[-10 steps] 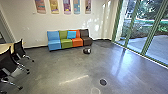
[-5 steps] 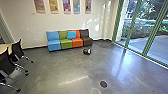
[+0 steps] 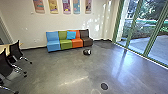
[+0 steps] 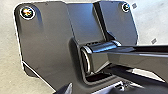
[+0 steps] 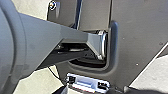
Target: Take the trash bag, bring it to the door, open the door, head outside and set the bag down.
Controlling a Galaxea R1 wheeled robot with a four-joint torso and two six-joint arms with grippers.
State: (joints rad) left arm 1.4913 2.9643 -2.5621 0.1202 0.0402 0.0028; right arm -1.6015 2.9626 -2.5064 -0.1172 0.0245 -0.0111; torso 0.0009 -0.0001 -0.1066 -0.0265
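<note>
Rm: smooth grey concrete floor [image 3: 62, 72], off-white far wall [image 3: 25, 22] w/ 5 colourful upright art panels [image 3: 66, 6] in a row up high; bright light patches on the wall to the R.

Against far wall: row of low armless seats [image 3: 53, 45], L to R blue, green, orange, dk brown. Bright blue square cushion [image 3: 71, 35] leans on the backs where green & orange meet.

Small dk rounded item w/ pale patch [image 3: 87, 52] on floor just in front of the brown end; can't tell if it's the trash bag, so bag's location n/k.

R side: tall glass panels in green metal frames [image 3: 129, 25], running from far to near; can't tell which is the door. Outside: pale paving [image 3: 161, 46], greenery [image 3: 146, 31] beyond.

L side: black-backed chairs w/ shiny legs & dk casters [image 3: 17, 50], beside a light wood table [image 3: 6, 46]. Near, R of ctr: dk round disc [image 3: 104, 86] in the floor.

L claw [image 4: 100, 90]: can't tell if apart or together, nor if it has anything. R claw [image 5: 90, 90]: same, can't tell.
</note>
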